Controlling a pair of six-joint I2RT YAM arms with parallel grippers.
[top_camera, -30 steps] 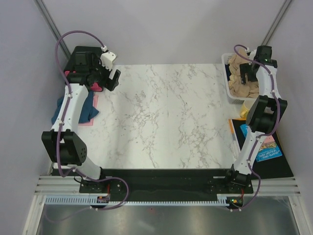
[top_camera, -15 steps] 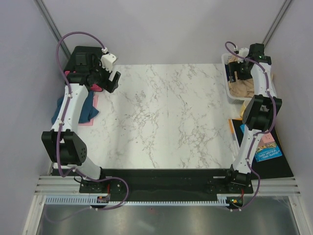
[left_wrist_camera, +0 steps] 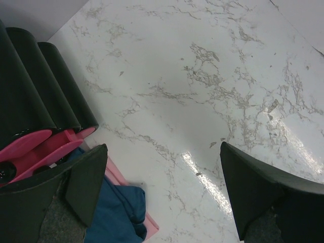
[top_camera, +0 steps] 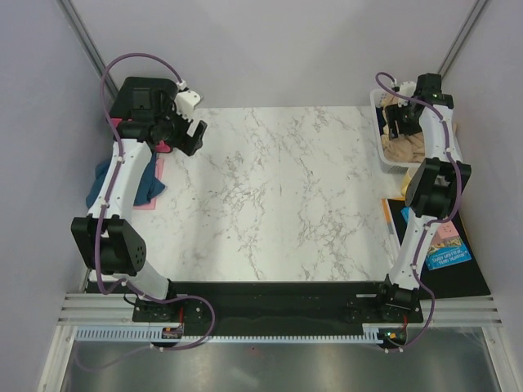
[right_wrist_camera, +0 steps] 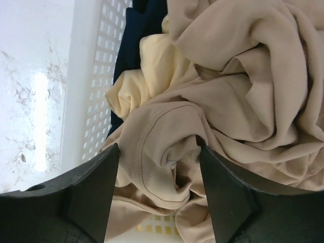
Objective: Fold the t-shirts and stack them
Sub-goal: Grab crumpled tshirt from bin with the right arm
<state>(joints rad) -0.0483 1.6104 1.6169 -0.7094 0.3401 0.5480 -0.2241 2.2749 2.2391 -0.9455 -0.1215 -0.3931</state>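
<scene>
Top view: your right gripper (top_camera: 400, 122) is down in the white mesh basket (top_camera: 382, 153) at the table's (top_camera: 270, 196) 2 o'clock corner. On the right wrist view its fingers (right_wrist_camera: 93, 187) are parted about medium-wide and straddle a ribbed collar fold of a tan t-shirt (right_wrist_camera: 167, 147). The pads flank the fold at 9 and 3 o'clock. You can't tell whether they press it.

The rest of the tan heap (right_wrist_camera: 238, 76) fills the basket toward 1 o'clock. A pale yellow shirt (right_wrist_camera: 136, 86) lies against the basket wall at 10 o'clock, and a dark blue shirt (right_wrist_camera: 136, 35) shows at 11 o'clock behind it.

Your left gripper (top_camera: 189, 135) hangs over the table's 10 o'clock corner. Its fingers (left_wrist_camera: 88, 182) are spread wide, with nothing between them but bare marble.

A blue t-shirt (top_camera: 149, 186) lies crumpled on the table at its left edge, at 9 o'clock, on top of a flat pink shirt (top_camera: 157, 173). On the left wrist view both sit at 7 o'clock, just beside the near finger. The black-and-pink boxes (top_camera: 135, 102) stand at 10 o'clock behind the left gripper.
</scene>
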